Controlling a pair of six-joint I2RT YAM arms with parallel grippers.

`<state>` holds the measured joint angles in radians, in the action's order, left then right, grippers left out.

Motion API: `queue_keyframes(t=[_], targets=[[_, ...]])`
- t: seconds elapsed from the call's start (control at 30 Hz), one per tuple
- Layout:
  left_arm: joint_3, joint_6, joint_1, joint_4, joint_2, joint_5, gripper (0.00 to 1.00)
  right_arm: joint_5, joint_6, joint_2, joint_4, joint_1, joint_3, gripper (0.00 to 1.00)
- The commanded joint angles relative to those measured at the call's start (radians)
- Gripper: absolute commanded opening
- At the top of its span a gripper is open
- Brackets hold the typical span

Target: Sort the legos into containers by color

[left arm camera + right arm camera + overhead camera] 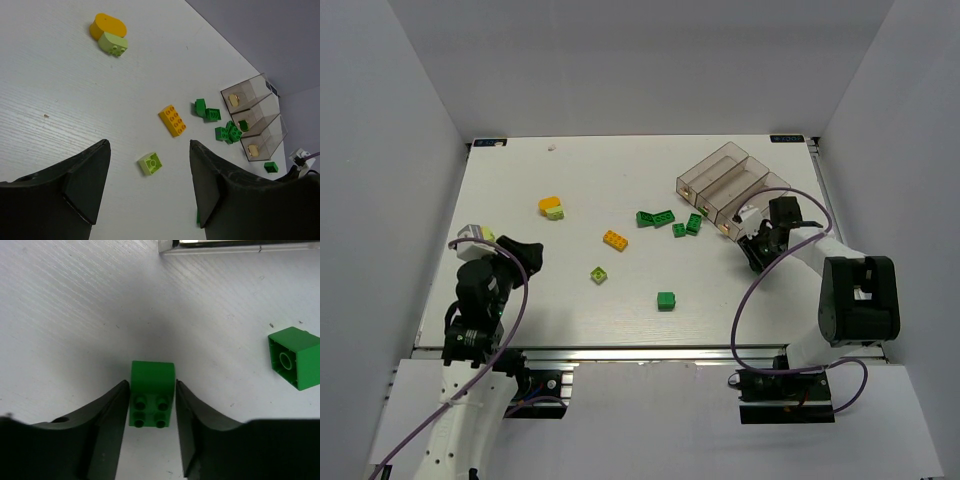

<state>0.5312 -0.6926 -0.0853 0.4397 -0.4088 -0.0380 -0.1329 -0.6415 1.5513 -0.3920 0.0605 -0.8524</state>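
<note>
My right gripper (757, 250) is closing on a dark green brick (152, 390), low over the table just in front of the three joined clear bins (725, 180). Another dark green brick (295, 357) lies to its right. My left gripper (520, 255) is open and empty at the left of the table, above a small lime brick (150, 163). An orange brick (615, 239), a rounded orange piece (549, 204) with a lime piece (555, 212) against it, and several dark green bricks (655, 217) lie loose on the table.
A single dark green brick (666, 300) lies near the front middle. A lime brick (480, 233) sits by the left arm at the table's left edge. The bins' near edge (240, 245) shows at the top of the right wrist view. White walls enclose the table.
</note>
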Motion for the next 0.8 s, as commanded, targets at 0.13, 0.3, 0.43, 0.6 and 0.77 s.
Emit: queue_keyframes(t=[0.13, 0.3, 0.43, 0.6, 0.77], targets=[[-0.016, 0.004, 0.001, -0.022, -0.016, 0.001, 0.74, -0.028, -0.027, 0.030, -0.021, -0.004, 0.018, 0.46], [-0.022, 0.007, 0.002, -0.038, -0.022, 0.021, 0.74, -0.423, -0.278, -0.137, -0.337, -0.024, -0.101, 0.04], [-0.023, 0.011, 0.001, -0.047, -0.038, 0.027, 0.75, -0.626, -0.203, -0.246, -0.311, -0.024, -0.168, 0.01], [-0.030, 0.013, 0.002, -0.053, -0.044, 0.035, 0.75, -0.527, 0.147, -0.234, 0.023, -0.024, -0.183, 0.00], [-0.031, 0.015, 0.001, -0.055, -0.042, 0.036, 0.76, -0.433, 0.349, -0.162, 0.189, -0.024, -0.229, 0.00]])
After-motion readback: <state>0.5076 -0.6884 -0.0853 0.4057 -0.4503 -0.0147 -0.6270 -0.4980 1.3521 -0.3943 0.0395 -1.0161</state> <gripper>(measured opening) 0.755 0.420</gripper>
